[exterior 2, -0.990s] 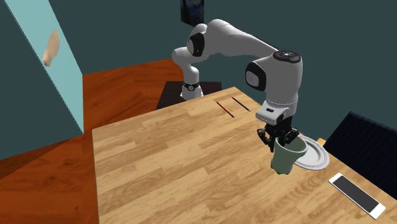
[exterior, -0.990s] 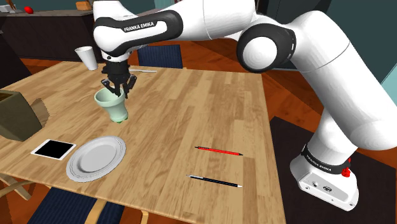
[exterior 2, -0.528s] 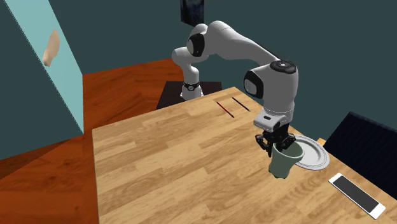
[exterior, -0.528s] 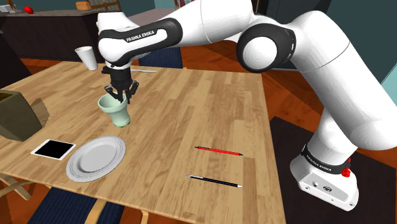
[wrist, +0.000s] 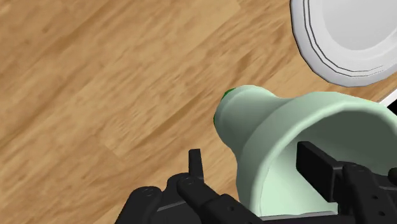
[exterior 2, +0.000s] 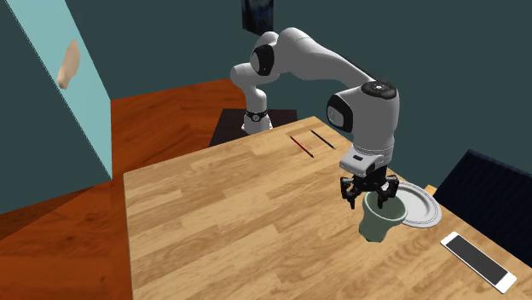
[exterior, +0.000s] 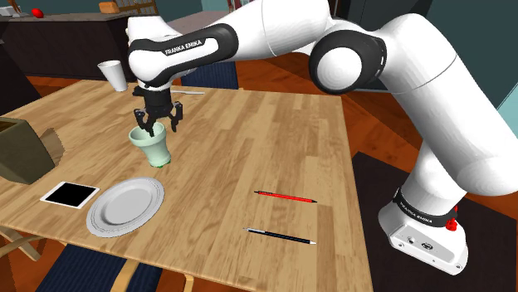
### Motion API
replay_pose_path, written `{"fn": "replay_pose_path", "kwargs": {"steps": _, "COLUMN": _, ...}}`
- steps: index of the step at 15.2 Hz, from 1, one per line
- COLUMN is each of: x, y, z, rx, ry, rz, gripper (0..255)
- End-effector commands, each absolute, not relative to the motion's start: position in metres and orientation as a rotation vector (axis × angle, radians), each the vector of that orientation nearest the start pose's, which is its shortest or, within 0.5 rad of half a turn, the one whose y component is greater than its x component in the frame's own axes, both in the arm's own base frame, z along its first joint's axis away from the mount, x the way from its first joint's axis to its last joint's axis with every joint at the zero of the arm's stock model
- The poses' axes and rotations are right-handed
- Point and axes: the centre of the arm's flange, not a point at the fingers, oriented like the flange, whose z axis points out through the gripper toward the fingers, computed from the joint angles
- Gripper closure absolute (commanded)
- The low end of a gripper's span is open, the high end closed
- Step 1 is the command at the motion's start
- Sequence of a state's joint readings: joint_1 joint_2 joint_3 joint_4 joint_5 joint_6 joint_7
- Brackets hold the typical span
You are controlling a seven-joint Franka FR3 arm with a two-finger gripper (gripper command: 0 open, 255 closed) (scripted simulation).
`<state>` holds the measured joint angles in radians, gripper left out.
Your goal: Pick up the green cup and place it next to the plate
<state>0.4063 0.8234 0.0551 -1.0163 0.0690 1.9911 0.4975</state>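
Pale green cup [exterior: 153, 147] upright on wood table [exterior: 266, 133], L-centre in shoulder view, just up-right of grey plate [exterior: 124, 206], not touching it. My pincer [exterior: 156, 118] is spread over the rim: one finger [wrist: 321, 170] inside cup, other outside wall w/ a gap showing. White cup [exterior: 112, 73] upper L; contents can't tell.

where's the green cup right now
In the shoulder view the pale green cup stands on the wooden table left of centre, just beyond the white plate, directly under the open gripper.
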Motion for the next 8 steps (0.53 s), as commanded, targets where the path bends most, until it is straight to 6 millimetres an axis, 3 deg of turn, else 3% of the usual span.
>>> {"fn": "replay_pose_path", "kwargs": {"steps": 1, "x": 0.706, "y": 0.339, "z": 0.373, "rx": -2.974, "ry": 0.119, "rz": -0.131, "gripper": 0}}
{"fn": "replay_pose_path", "kwargs": {"steps": 4, "x": 0.706, "y": 0.339, "z": 0.373, "rx": -2.974, "ry": 0.119, "rz": -0.131, "gripper": 0}}
{"fn": "replay_pose_path", "kwargs": {"steps": 8, "x": 0.701, "y": 0.331, "z": 0.422, "rx": -2.974, "ry": 0.119, "rz": -0.131, "gripper": 0}}
